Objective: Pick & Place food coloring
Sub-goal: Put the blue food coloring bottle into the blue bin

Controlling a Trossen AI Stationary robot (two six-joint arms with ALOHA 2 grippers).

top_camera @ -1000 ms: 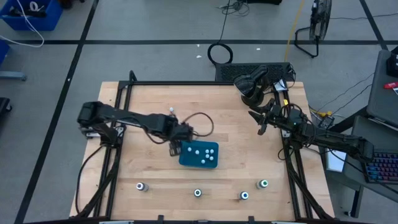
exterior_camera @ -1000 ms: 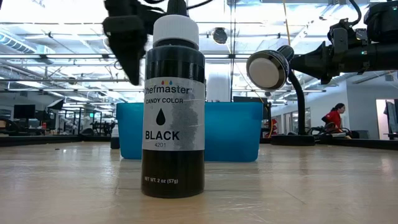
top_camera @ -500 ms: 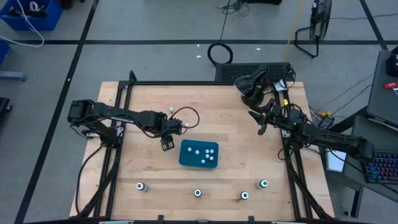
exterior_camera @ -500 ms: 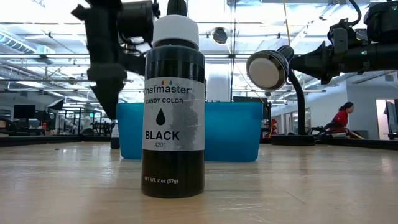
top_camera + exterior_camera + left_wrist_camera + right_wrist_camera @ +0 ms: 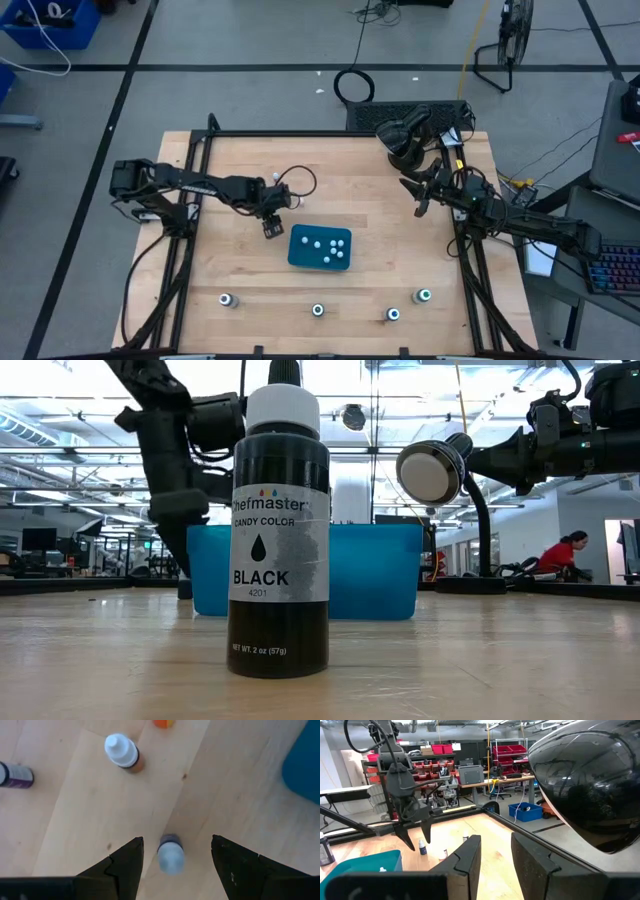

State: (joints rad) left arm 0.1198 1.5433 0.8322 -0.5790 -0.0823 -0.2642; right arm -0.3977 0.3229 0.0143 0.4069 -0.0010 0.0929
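As judged from overhead, nearer arm by far: left gripper (image 5: 272,228), hanging over the worktop (image 5: 380,190) just beside the tray's (image 5: 296,258) rear left corner. Fingers (image 5: 122,867) spread wide, pinching nothing.

Target in the left wrist view: one small bottle (image 5: 170,857), pale cap over a dark collar, standing on bare wood and lined up squarely in the gap between the two fingers, touching neither. Seen almost end-on, cap uppermost, so long axis taken as upright or close to it; blurred, so exact tilt not certifiable. Not discernible in the high view beneath the gripper.

Likely requirement, as a judgement: straight descent along the bottle's axis, then closure across its body; little sideways correction needed.

Other stock on the worktop: white-capped bottle (image 5: 123,752) and purple bottle (image 5: 15,774) farther off, the latter standing upright, seen at a slant. Several pale caps (image 5: 322,246) already inside the tray. Four dark bottles (image 5: 318,310) along the front edge, well apart from either arm.

Right gripper (image 5: 496,857) parked at the right rear edge, fingers slightly parted and empty.
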